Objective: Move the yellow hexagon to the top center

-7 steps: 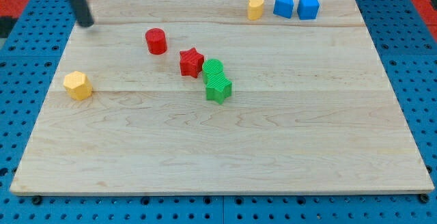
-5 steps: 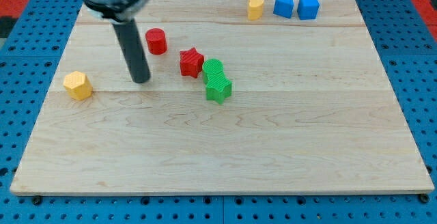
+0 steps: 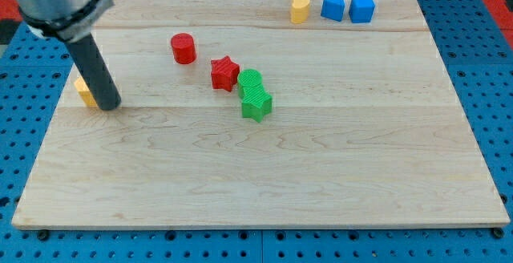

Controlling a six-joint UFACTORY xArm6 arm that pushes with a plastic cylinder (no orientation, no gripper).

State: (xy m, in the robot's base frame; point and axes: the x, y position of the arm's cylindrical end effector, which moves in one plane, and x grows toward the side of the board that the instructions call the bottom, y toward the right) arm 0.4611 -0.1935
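My tip at the yellow hexagon, tabletop's left side.

Tabletop [image 3: 321,175] carries everything. The rod has no gripper; my tip [image 3: 111,105] touches the right side of the yellow hexagon [image 3: 83,91], which it partly hides. Well to the right sit a red cylinder [image 3: 183,48], red star [image 3: 225,73] and two green blocks [image 3: 255,95].

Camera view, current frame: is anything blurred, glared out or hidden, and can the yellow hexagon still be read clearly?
Camera view: lighting is even and soft, no glare on the wooden board; blocks are sharp. The rod's upper part at the view's top left looks slightly soft. My tip stands right in front of the yellow hexagon, hiding most of it; contact cannot be judged.
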